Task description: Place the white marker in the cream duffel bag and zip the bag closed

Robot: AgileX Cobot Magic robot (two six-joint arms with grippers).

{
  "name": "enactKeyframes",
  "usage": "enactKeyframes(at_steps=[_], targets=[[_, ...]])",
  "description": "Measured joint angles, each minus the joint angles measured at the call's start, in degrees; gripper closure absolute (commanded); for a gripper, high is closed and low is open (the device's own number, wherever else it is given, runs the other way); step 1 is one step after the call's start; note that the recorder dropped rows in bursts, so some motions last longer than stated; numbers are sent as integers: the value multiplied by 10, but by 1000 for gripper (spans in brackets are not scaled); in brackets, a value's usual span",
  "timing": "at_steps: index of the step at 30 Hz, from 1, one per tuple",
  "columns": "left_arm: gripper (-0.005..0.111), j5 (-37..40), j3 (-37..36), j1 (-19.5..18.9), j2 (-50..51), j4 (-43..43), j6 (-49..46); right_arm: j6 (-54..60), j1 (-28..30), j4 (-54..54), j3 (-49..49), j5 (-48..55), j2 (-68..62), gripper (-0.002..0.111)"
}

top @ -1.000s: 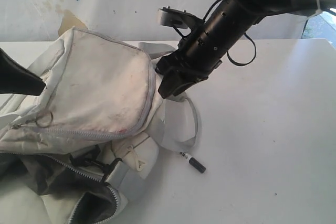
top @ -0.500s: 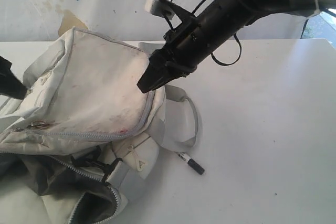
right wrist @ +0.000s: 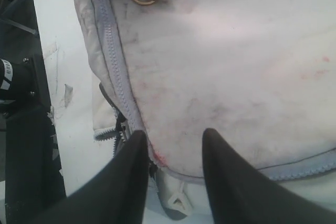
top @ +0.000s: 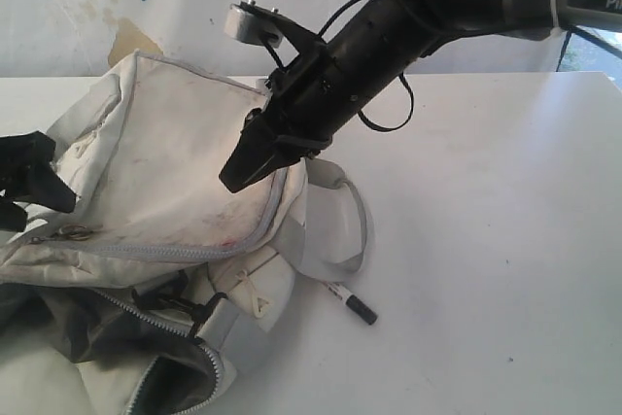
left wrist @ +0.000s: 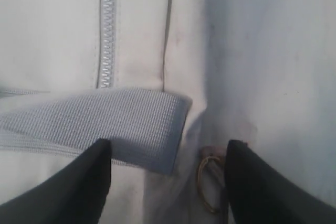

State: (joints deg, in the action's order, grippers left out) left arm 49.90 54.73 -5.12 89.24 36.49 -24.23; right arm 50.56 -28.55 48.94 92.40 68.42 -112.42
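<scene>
though the marker (top: 352,304) lies beside the bag (top: 185,162), cap pointing away, the nearer right gripper (right wrist: 172,148) hangs half-open, empty, over the bag; left gripper (left wrist: 168,153) wide, empty.

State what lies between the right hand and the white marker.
Exterior view: a corner of the cream duffel bag and its grey strap loop separate the right hand from the white marker.
</scene>
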Motion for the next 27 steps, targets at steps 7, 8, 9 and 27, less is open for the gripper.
enactKeyframes(at_steps=[7, 8, 9, 27], targets=[[67, 18, 0, 0, 30, 34, -43, 0, 0, 0, 0, 0, 0, 76], [71, 18, 0, 0, 35, 34, -45, 0, 0, 0, 0, 0, 0, 76], [74, 18, 0, 0, 38, 34, -47, 0, 0, 0, 0, 0, 0, 76], [106, 50, 17, -8, 57, 95, -70, 10, 0, 0, 0, 1, 0, 76]])
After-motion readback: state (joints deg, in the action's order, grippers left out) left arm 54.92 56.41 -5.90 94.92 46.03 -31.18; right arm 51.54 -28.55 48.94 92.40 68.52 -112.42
